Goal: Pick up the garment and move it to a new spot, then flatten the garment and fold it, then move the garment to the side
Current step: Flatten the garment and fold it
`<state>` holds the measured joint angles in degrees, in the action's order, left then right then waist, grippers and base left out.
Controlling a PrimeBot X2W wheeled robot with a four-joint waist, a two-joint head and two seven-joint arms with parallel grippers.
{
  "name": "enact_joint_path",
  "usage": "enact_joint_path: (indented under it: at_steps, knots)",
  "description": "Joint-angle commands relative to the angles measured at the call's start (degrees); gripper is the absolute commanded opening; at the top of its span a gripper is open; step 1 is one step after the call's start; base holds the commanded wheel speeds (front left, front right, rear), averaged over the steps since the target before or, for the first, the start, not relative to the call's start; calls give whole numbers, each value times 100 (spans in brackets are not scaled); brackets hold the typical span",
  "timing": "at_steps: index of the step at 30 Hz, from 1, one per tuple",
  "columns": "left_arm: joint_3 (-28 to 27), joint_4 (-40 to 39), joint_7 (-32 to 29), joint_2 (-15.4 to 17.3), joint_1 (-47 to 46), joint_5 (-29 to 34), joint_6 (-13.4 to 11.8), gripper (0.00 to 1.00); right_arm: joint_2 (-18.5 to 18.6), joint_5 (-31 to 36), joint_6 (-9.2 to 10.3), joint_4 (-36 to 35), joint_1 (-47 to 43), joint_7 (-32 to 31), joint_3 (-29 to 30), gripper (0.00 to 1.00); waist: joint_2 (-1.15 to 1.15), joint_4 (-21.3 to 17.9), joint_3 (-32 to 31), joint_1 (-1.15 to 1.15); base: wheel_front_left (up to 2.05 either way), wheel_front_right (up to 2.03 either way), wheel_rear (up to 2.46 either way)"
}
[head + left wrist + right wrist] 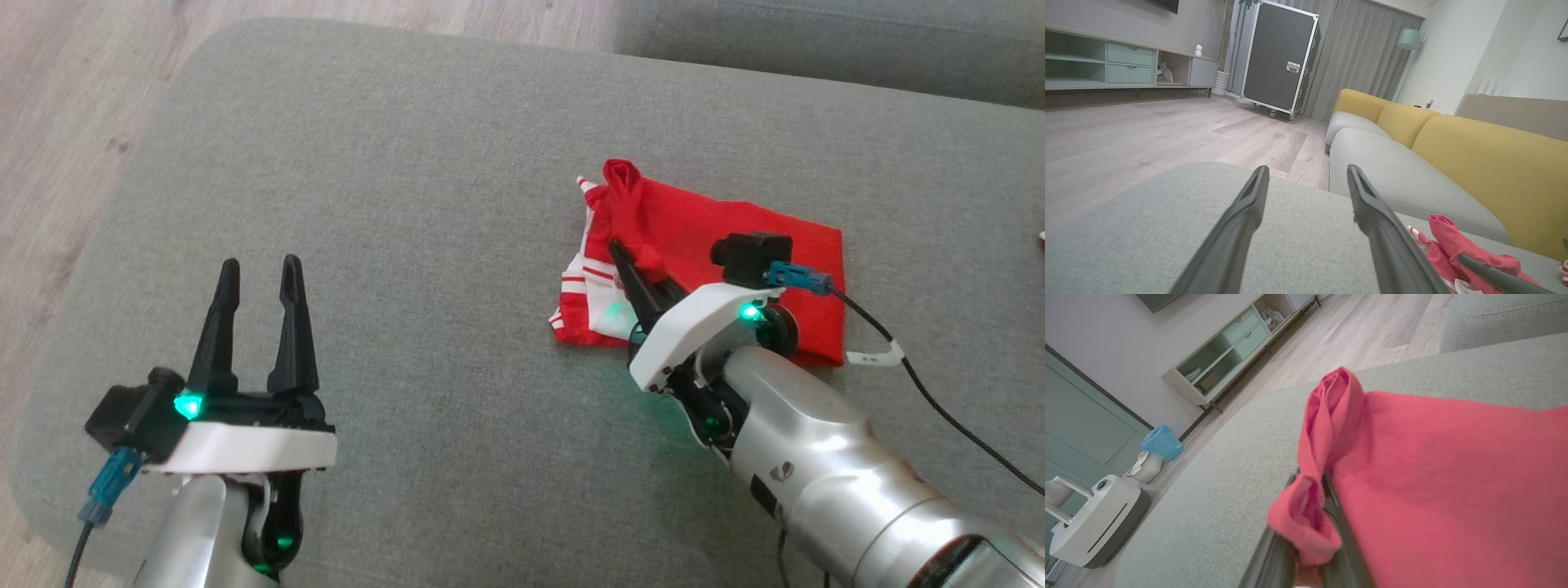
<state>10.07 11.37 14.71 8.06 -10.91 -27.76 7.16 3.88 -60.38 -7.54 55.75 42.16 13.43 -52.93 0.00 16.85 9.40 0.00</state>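
Grey fabric cushion carries red garment with white-striped trim, right of centre, in rough folded rectangle. Right gripper clamped on bunched red edge; left gripper spread, empty. Fold seemingly near done; sideways move not yet done.

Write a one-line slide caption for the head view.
Right gripper shut on the red garment on a grey cushion; left gripper open, apart.
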Motion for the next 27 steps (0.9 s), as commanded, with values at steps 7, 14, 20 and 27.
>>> enact_joint_path:
  at_steps: [7,14,20,27]
  knots:
    - [-184,-80,29,83,-314,-31,33,100,-100,-513,5,-562,210,138,-724,100,0,-42,7,0,0,0,0]
    - [-375,-129,29,145,-284,56,33,100,-100,-337,5,-659,696,154,-191,100,0,-460,-136,0,0,0,0]
    - [-597,-315,29,100,-209,119,33,100,-97,1623,5,-547,690,156,1438,100,0,-918,-262,0,0,0,0]
    - [-758,-443,29,-5,-74,218,33,100,87,4026,5,-1630,-435,156,3544,100,0,-1334,-413,0,0,0,0]
